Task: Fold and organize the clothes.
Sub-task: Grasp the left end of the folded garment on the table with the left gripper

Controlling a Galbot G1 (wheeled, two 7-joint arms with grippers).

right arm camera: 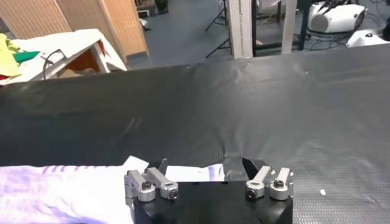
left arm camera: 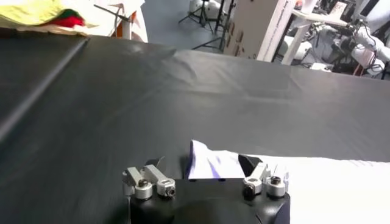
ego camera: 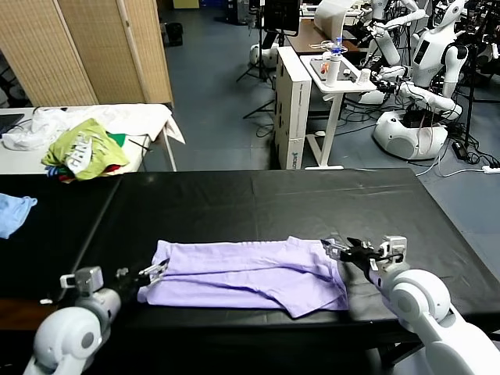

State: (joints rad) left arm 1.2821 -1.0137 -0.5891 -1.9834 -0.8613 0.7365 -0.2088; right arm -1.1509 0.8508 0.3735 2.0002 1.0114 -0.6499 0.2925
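With both sets of jaws apart at its ends, the light lavender cotton T-shirt (ego camera: 246,275) lies folded at table's 6 o'clock: left gripper (ego camera: 153,273) at 9, right gripper (ego camera: 337,250) at 3. Soft, limp (grab corners, expect sag).

One lavender T-shirt (ego camera: 246,273) folded at the tabletop's (ego camera: 273,199) near edge, two claws, left claw (ego camera: 154,273) and right claw (ego camera: 337,251), one blue cloth (ego camera: 14,212) at the left edge.
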